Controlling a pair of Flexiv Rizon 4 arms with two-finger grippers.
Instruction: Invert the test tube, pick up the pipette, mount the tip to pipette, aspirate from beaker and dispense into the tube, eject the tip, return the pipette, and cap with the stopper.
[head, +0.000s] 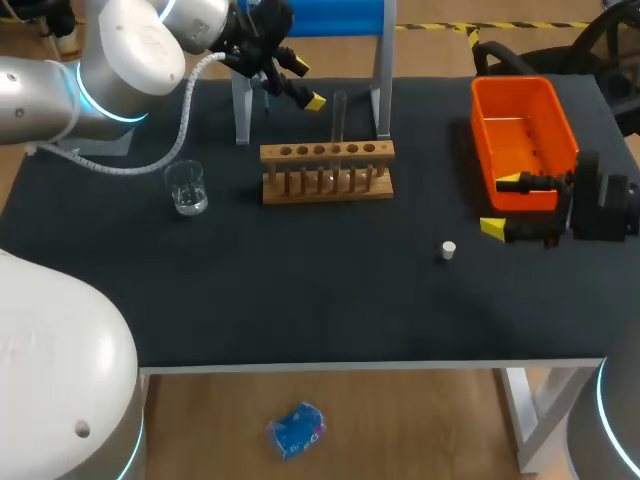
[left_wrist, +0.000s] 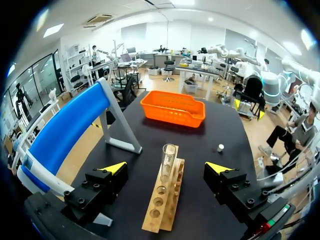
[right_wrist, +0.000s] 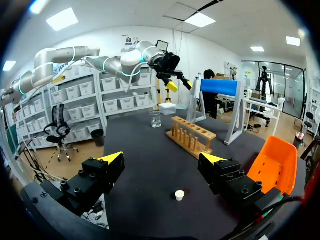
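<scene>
Worktop (head: 300, 300): black, and it carries everything listed below.
Blue stand (head: 320, 15): at the back of the worktop on pale legs, behind the rack.
Left arm (head: 90, 90): comes in from the back left corner and ends by the blue stand.
Orange bin (head: 520, 140): at the right side of the worktop, well apart from the rack.
Wooden rack (head: 327, 170): mid-worktop towards the back, with a row of holes along its top.
Right tool (right_wrist: 162, 158): held well above the worktop by the right edge, just beside the orange bin. Its fingers are spread wide with nothing between them, and the stopper lies ahead of it.
Left tool (head: 307, 85): held above the back of the worktop, left of the test tube. Its fingers are wide apart and grip nothing.
Beaker (head: 187, 188): clear glass, standing left of the rack.
Test tube (head: 339, 115): upright in one of the rack's holes, ahead of the left tool and untouched.
Stopper (head: 449, 250): small and white, alone on the worktop between the rack and the right tool.
</scene>
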